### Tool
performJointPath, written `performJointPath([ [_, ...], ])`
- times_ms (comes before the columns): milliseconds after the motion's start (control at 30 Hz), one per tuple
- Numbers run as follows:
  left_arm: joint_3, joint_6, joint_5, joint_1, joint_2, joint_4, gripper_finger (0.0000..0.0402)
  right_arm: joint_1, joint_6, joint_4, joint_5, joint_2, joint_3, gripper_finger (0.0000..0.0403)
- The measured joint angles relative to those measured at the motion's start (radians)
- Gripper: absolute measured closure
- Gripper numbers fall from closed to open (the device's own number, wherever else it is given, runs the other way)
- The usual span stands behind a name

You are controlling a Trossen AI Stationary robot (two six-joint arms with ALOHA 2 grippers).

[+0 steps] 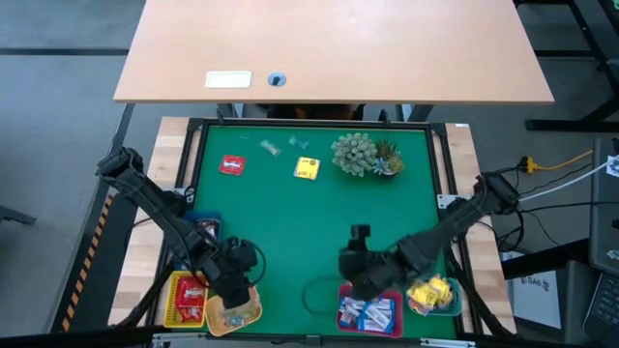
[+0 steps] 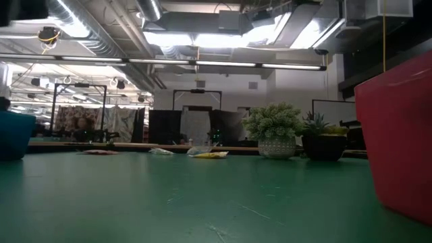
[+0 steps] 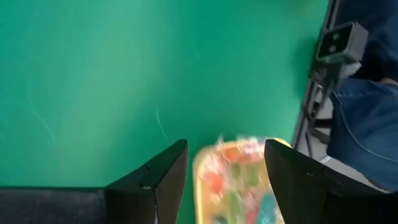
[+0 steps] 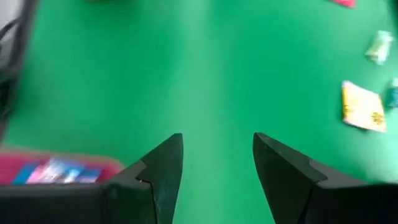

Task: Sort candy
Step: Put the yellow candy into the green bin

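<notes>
Nearest the camera, along the table's near edge, stand the trays: a yellow-orange tray (image 1: 235, 314) under the left gripper (image 1: 232, 286), a yellow tray of red packets (image 1: 186, 299) beside it, a pink tray (image 1: 368, 313) of blue-and-white sweets and a green tray (image 1: 437, 296) of yellow ones by the right gripper (image 1: 354, 277).

Left gripper: fingers spread, nothing between them, directly above the yellow-orange tray, which holds mixed sweets in the left wrist view. Right gripper: fingers spread and empty, hanging over bare mat just beyond the pink tray.

Farther out, unsorted candy lies on the green mat (image 1: 290, 232): a yellow packet (image 1: 307, 168), a red packet (image 1: 232, 165) and two small clear-wrapped pieces (image 1: 270, 147) (image 1: 299, 143), all to the left of the potted plant (image 1: 361, 154).

Judgement: the yellow packet lies ahead of the right gripper and off to its left, well apart. Both arms stand about equally distant. Its long axis appears roughly in line with the table's depth.
</notes>
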Motion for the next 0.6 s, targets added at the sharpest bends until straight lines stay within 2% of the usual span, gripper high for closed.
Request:
performJointPath([
  [233,0.0,0.108,-0.022,0.047,0.0,0.007,0.0201,-0.188,-0.128,0.135,0.003,0.0,0.0,0.0207],
  [400,0.0,0.138,-0.021,0.059,0.0,0.007,0.0201,-0.334,-0.282,0.249,-0.009,0.0,0.0,0.0207],
  [600,0.0,0.138,-0.021,0.058,0.0,0.011,0.0201,-0.499,-0.356,0.319,-0.059,0.03,0.002,0.0207],
])
